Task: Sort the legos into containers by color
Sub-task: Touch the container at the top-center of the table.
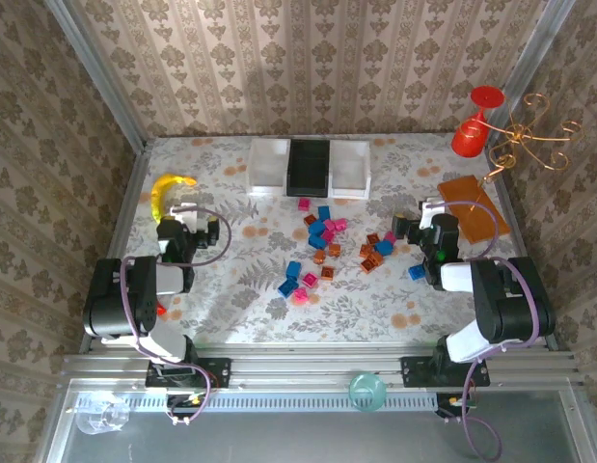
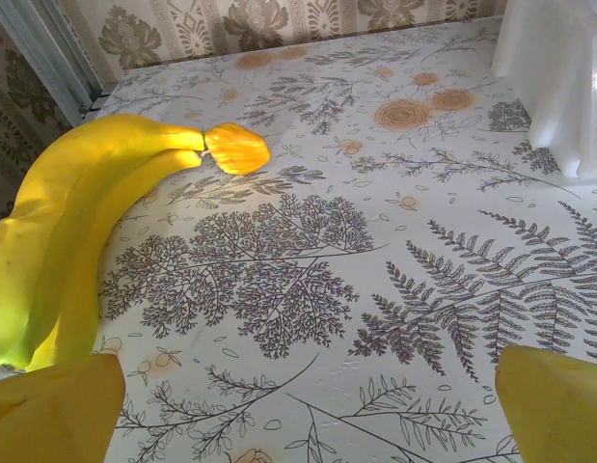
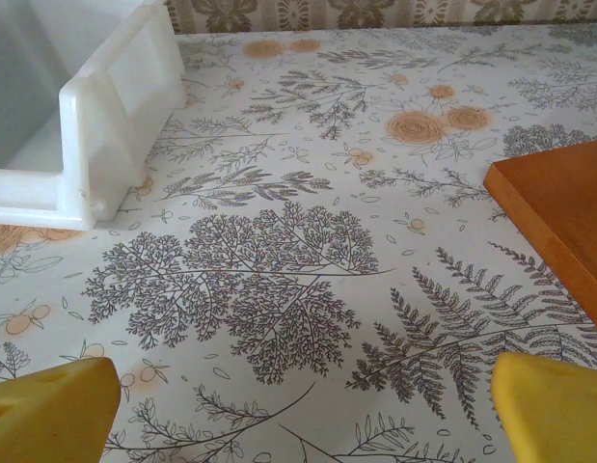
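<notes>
The legos (image 1: 327, 246) lie loose on the table (image 1: 240, 289) in the middle of the top view, with blue, pink and orange-brown ones mixed together. 1 blue lego (image 1: 416, 272) lies apart at the right, near the right arm. The 3 trays stand in a row at the upper middle, side by side: a white tray (image 1: 267, 166), a black tray (image 1: 309, 166) and a second white tray (image 1: 350, 169). All the legos I can see are on the table below this row.

The left gripper (image 1: 185, 207) is at the left of the frame, just below a banana (image 1: 168, 190). In the left wrist view its 2 yellow fingers (image 2: 47, 410) sit in the bottom corners, wide apart, and hold nothing.

The right gripper (image 1: 425, 214) is at the right, just beside an orange plate (image 1: 474, 205). In the right wrist view its fingers (image 3: 52, 410) are also wide apart and hold nothing. A white tray corner is at the upper left there, and the plate edge is at the right.
</notes>
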Robot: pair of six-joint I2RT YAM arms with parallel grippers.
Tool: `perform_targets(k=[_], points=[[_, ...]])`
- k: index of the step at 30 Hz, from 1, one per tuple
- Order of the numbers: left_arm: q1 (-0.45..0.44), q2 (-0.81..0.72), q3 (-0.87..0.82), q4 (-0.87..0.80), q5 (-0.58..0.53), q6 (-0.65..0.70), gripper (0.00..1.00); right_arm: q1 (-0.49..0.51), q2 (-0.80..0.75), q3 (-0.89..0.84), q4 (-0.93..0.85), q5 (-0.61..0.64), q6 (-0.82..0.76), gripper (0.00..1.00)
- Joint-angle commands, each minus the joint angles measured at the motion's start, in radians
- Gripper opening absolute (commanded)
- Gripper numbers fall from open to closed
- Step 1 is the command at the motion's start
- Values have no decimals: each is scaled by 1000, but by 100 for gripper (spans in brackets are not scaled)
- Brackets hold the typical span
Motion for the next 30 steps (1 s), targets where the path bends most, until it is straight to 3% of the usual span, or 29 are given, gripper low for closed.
perform_targets(k=[1, 30], points=[[-8, -5, 4, 6, -5, -19, 100, 6, 3, 9, 31, 1, 1, 100], [-5, -5, 7, 1, -30, -30, 100, 1, 2, 9, 32, 5, 8, 100]])
